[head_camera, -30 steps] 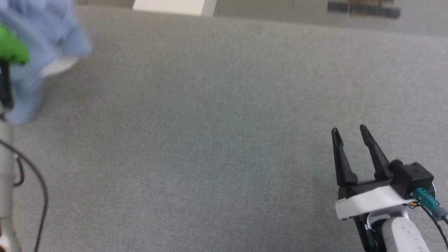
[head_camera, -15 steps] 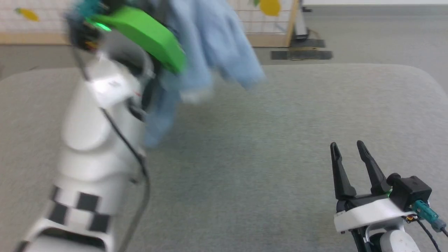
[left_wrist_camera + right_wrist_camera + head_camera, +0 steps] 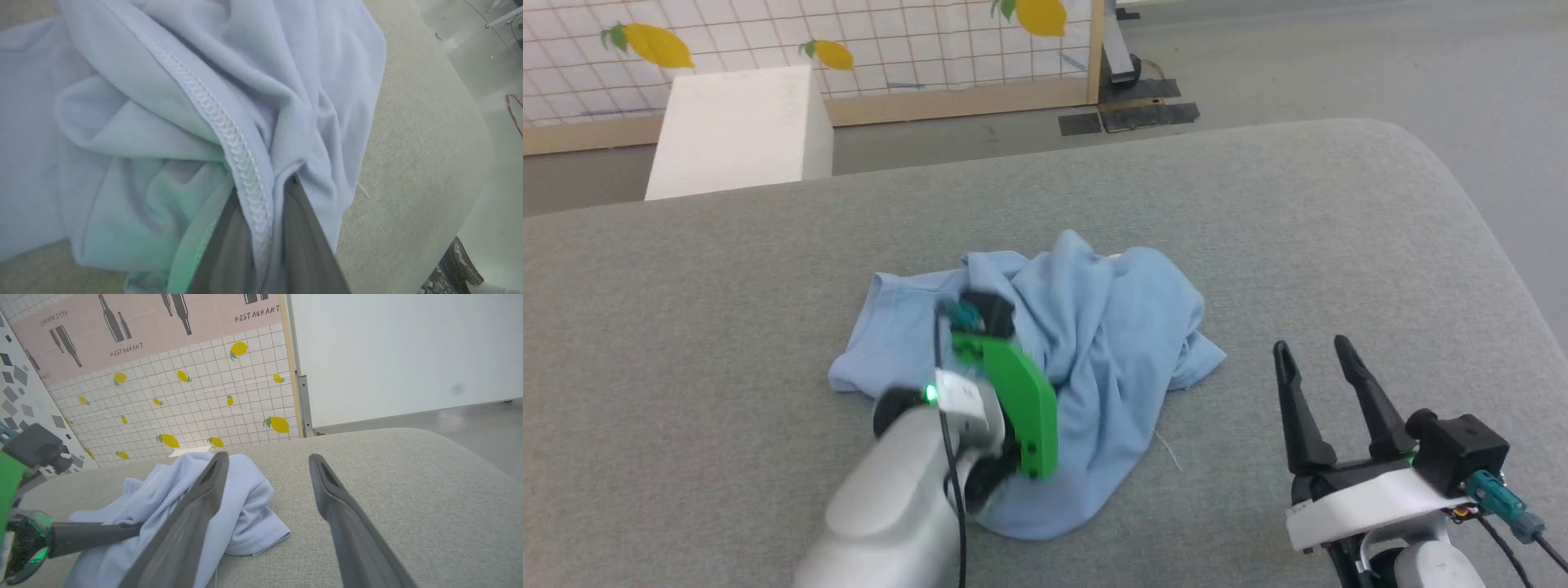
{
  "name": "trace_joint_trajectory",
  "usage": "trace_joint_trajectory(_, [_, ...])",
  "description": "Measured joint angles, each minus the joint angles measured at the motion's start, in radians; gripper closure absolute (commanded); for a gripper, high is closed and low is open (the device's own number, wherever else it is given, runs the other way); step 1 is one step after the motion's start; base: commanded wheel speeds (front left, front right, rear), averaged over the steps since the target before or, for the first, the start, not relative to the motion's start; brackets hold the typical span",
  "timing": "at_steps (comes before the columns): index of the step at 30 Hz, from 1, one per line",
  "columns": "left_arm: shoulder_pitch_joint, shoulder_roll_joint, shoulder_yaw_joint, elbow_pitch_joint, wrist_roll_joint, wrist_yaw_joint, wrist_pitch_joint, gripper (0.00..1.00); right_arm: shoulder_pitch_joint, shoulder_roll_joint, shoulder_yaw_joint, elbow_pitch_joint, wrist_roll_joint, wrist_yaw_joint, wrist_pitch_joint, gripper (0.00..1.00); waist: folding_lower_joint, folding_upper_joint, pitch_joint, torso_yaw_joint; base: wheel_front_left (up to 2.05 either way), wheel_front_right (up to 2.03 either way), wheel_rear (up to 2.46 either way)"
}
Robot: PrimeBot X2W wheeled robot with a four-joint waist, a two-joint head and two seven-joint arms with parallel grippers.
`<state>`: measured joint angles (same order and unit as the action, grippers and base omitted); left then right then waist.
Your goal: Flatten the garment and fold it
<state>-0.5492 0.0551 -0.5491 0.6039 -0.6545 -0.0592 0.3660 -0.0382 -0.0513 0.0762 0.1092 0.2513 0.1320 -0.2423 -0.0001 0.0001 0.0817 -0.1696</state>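
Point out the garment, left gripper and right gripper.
garment (image 3: 1119,327), head view, crumpled middle.
left gripper (image 3: 263,190), left wrist view, between fingertips shut on fabric.
right gripper (image 3: 1312,345), head view, between open fingertips.

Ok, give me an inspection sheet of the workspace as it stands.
Surface: grey fabric-covered table with a rounded corner.
Job's things: light blue garment, crumpled in a heap, not flattened.
Clutter: a thin pale thread by the garment's near edge.
Hands: left hand shut on a garment fold; right hand open, apart from the garment.
Cables: black cable along the left forearm; teal-plugged cable at the right wrist.
Surroundings: white box, lemon-print panel, grey floor.
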Motion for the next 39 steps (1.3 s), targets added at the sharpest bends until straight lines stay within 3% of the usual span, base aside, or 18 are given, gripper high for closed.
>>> trace_joint_trajectory(5, [0.054, -0.001, -0.043, 0.049, -0.016, 0.000, 0.097, 1.00, 0.000, 0.000, 0.013, 0.014, 0.003, 0.000, 0.003, 0.00, 0.0000, 0.0000, -0.005, -0.010, 0.00, 0.00, 0.00])
trace_joint_trajectory(6, [0.064, -0.002, -0.048, 0.053, -0.024, 0.000, 0.123, 0.78, 0.000, 0.000, 0.012, 0.016, 0.003, 0.000, 0.003, 0.00, 0.0000, 0.0000, -0.009, -0.009, 0.00, 0.00, 0.00])
trace_joint_trajectory(7, [0.072, -0.002, -0.050, 0.051, -0.030, 0.007, 0.142, 0.18, 0.000, 0.000, 0.011, 0.018, 0.003, 0.000, 0.003, 0.00, 0.0000, 0.0000, -0.012, -0.007, 0.00, 0.00, 0.00])
trace_joint_trajectory(8, [0.076, -0.001, -0.050, 0.045, -0.034, 0.015, 0.152, 0.00, 0.000, 0.000, 0.012, 0.018, 0.003, 0.000, 0.003, 0.00, 0.0000, 0.0000, -0.014, -0.004, 0.00, 0.00, 0.00])
trace_joint_trajectory(13, [0.117, 0.009, -0.034, -0.040, -0.033, 0.050, 0.107, 0.00, 0.000, 0.000, 0.011, 0.017, 0.003, 0.000, 0.005, 0.00, 0.0000, 0.0000, -0.021, 0.018, 0.00, 0.00, 0.00])
trace_joint_trajectory(21, [0.187, 0.105, 0.069, -0.268, 0.022, 0.145, -0.170, 0.00, 0.000, 0.000, 0.014, 0.002, 0.002, 0.000, 0.010, 0.00, 0.0000, 0.0000, -0.029, 0.037, 0.00, 0.00, 0.00])
trace_joint_trajectory(26, [0.187, 0.137, 0.123, -0.334, 0.068, 0.192, -0.287, 0.00, 0.000, 0.000, 0.021, -0.005, 0.002, 0.000, 0.013, 0.00, 0.0000, 0.0000, -0.022, 0.021, 0.00, 0.00, 0.00])
trace_joint_trajectory(32, [0.080, 0.139, 0.132, -0.247, 0.072, 0.202, -0.236, 0.00, -0.003, 0.000, 0.029, -0.008, 0.005, 0.000, 0.013, 0.00, 0.0000, 0.0000, 0.009, -0.009, 0.00, 0.00, 0.00])
trace_joint_trajectory(39, [-0.077, 0.126, 0.125, -0.056, 0.030, 0.193, -0.025, 0.00, -0.026, 0.000, 0.037, 0.002, 0.023, 0.000, 0.004, 0.00, 0.0000, 0.0000, 0.050, -0.061, 0.00, 0.00, 0.00])
